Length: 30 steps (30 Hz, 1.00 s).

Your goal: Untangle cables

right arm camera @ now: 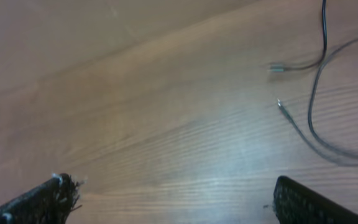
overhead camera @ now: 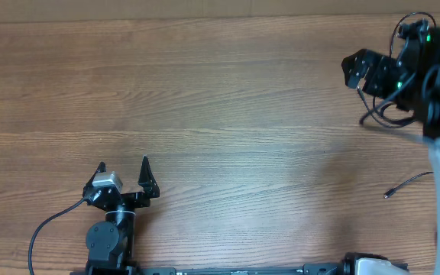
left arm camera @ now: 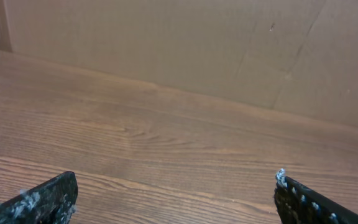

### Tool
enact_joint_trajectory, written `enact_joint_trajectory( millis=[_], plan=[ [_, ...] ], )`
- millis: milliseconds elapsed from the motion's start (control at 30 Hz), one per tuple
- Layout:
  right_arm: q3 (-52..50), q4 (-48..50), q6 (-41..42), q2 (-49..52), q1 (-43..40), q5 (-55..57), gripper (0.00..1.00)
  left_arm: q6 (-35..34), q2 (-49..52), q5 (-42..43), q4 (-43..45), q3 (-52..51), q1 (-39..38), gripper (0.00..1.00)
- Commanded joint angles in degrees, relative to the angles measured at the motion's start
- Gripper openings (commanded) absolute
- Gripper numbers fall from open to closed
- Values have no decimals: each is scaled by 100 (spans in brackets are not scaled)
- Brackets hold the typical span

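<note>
Spanning every view, the wooden table (overhead camera: 220, 99) holds all. Left gripper (overhead camera: 123, 162) sits well apart from the right gripper (right arm camera: 169, 179); both have fingers spread wide, empty. Thin black cables (right arm camera: 323, 31) lie loose near the right gripper, silvery plug tips apart.

wood-grain table (overhead camera: 220, 99) | brown cardboard wall (left arm camera: 166, 37) along its far edge
</note>
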Motion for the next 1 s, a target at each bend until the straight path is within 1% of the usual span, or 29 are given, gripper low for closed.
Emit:
enact_joint_trajectory(
  millis=[0,133,233,467,567,600,767,967],
  plan=[
    [-1137,887,-7,-796,24,2,100,131,-50,42,0,-20,50,100],
    [-2155,1851,-7,-1569,28,-63,100,131,-50,42,0,-20,50,100],
    [-3250,2844,-9,-2415,28,-57,100,131,-50,42,0,-20,50,100],
    [-5344,4677,-4,-3993,28,-61,100,131,-50,42,0,-20,50,100],
    [-5960,5233,-7,-4404,28,-61,100,131,-50,42,0,-20,50,100],
    [-6308,5560,-7,-4607,28,-59,100,131,-50,42,0,-20,50,100],
    [-7062,6157,13,-5104,35,-109,100,131,-50,42,0,-20,50,100],
    [-7711,6472,11,-5641,35,-166,100,131,-50,42,0,-20,50,99]
  ],
)
